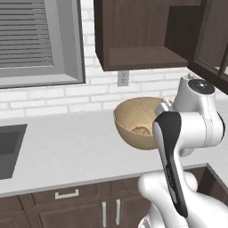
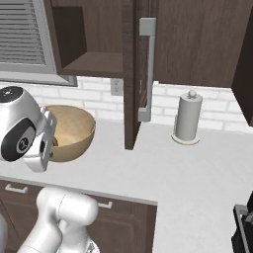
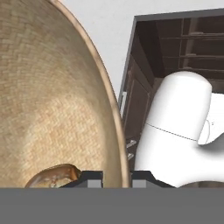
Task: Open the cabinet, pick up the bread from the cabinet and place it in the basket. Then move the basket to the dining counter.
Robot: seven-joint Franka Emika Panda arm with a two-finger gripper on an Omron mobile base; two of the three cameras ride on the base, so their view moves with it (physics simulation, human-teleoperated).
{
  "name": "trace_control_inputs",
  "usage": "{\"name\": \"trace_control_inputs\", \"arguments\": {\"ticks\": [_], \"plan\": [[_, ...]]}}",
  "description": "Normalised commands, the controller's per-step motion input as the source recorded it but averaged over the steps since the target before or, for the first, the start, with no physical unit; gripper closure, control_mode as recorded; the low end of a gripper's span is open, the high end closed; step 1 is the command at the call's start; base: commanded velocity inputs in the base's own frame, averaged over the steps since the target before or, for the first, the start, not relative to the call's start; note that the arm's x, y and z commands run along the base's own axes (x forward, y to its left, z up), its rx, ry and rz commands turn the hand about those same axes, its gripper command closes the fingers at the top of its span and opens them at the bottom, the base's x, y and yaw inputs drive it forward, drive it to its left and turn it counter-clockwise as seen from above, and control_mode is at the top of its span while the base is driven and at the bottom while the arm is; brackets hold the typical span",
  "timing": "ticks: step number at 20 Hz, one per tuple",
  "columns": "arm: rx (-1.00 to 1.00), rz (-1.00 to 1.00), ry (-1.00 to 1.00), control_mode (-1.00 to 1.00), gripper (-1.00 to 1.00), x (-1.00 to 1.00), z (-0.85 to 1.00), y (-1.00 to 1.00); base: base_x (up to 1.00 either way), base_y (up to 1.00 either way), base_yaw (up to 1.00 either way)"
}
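The round tan woven basket [image 1: 133, 122], at the centre of the left base view, shows a fine straw weave, paler at its bottom. The small golden-brown bread roll [image 1: 141, 131] inside is darker. At the top of the frame, is the dark brown wooden cabinet [image 1: 142, 38]. The worktop [image 1: 75, 151] is white; the brick wall [image 1: 58, 100] is white with grey joints.

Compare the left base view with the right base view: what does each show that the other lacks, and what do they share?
Left base only: the dark sink basin at the left edge and the small golden-brown bread roll inside the basket. Right base only: the grey paper-towel holder and the cabinet's long grey door handle. Both: the round tan woven basket on the white worktop beneath the open dark brown cabinet.
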Motion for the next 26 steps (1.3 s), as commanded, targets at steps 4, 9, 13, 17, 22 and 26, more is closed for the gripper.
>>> {"name": "trace_control_inputs", "arguments": {"ticks": [4, 9, 13, 17, 22, 26], "plan": [[0.0, 0.0, 0.0, -1.0, 1.0, 0.0, 0.0, 0.0, 0.0, 0.0, 0.0], [0.0, 0.0, 0.0, 1.0, 1.0, 0.0, 0.0, 0.0, -0.03, 0.01, 0.0], [0.0, 0.0, 0.0, 1.0, 1.0, 0.0, 0.0, 0.0, -0.49, 0.42, 0.01], [0.0, 0.0, 0.0, 1.0, 1.0, 0.0, 0.0, 0.0, -0.56, 0.65, 0.08], [0.0, 0.0, 0.0, 1.0, 1.0, 0.0, 0.0, 0.0, -0.53, 0.86, 0.34], [0.0, 0.0, 0.0, 1.0, 1.0, 0.0, 0.0, 0.0, -0.42, 0.76, 0.76]]}}
